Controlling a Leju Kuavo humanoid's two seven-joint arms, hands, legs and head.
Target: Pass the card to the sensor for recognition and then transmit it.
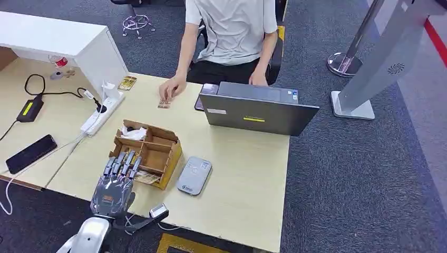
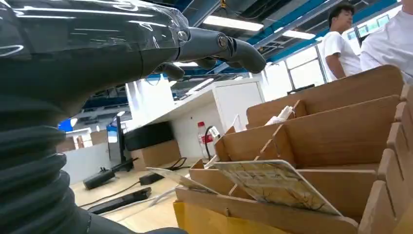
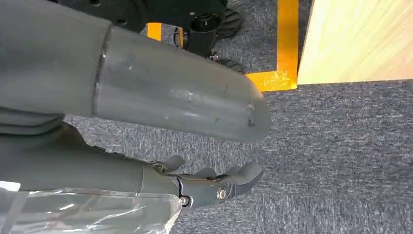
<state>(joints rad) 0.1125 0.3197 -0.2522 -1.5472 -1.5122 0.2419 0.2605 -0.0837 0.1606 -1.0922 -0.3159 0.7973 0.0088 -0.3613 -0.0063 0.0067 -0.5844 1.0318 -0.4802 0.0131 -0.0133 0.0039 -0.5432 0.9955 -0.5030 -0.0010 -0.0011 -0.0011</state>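
Card [image 1: 147, 178] lies in the box [image 1: 167, 153], at six o'clock. Left hand [image 1: 117, 179] hovers above, fingers [image 1: 126, 161] spread, empty; right hand [image 3: 214, 183] hangs empty. A shallow pinch could slip off the flat card.

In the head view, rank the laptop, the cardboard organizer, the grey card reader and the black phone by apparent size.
1. Laptop, clearly largest.
2. Cardboard organizer.
3 and 4. Grey card reader and black phone look about alike; the phone appears longer and narrower, so I would not rank them.
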